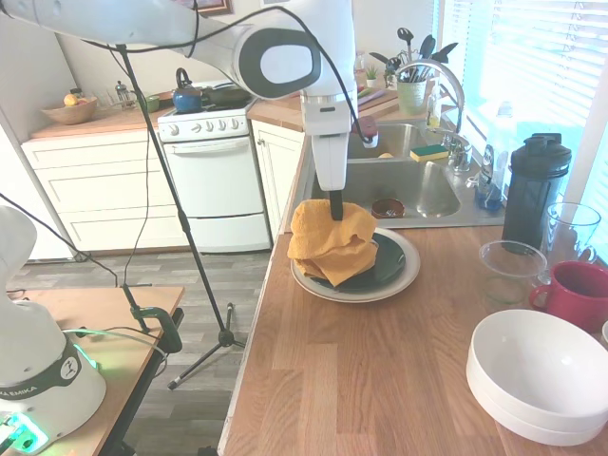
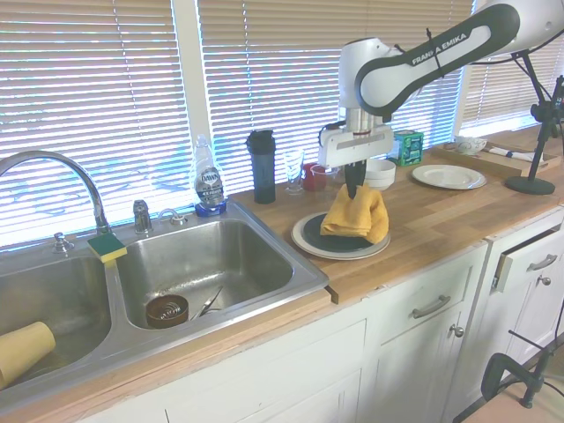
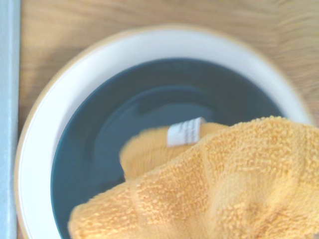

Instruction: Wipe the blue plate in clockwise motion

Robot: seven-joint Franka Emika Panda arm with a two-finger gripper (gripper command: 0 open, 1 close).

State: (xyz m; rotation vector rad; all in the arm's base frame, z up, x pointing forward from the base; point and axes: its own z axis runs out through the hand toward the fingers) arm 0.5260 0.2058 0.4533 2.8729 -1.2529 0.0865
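Observation:
The dark blue plate (image 1: 386,260) (image 2: 322,233) (image 3: 149,104) lies nested inside a larger cream-white plate (image 1: 407,275) (image 2: 304,236) (image 3: 60,94) on the wooden counter beside the sink. My gripper (image 1: 335,208) (image 2: 352,189) points straight down over the plate, shut on an orange-yellow towel (image 1: 328,241) (image 2: 357,214) (image 3: 219,189). The towel hangs bunched from the fingers. Its lower folds drape over the plate's side toward the counter's front edge. A white tag shows on the cloth in the wrist view.
A steel double sink (image 2: 203,264) adjoins the plates, with a small bowl (image 1: 388,207) in it. On the counter stand white bowls (image 1: 541,375), a red mug (image 1: 578,293), clear containers (image 1: 511,271), a black shaker bottle (image 1: 534,190). Another white plate (image 2: 448,176) sits farther along.

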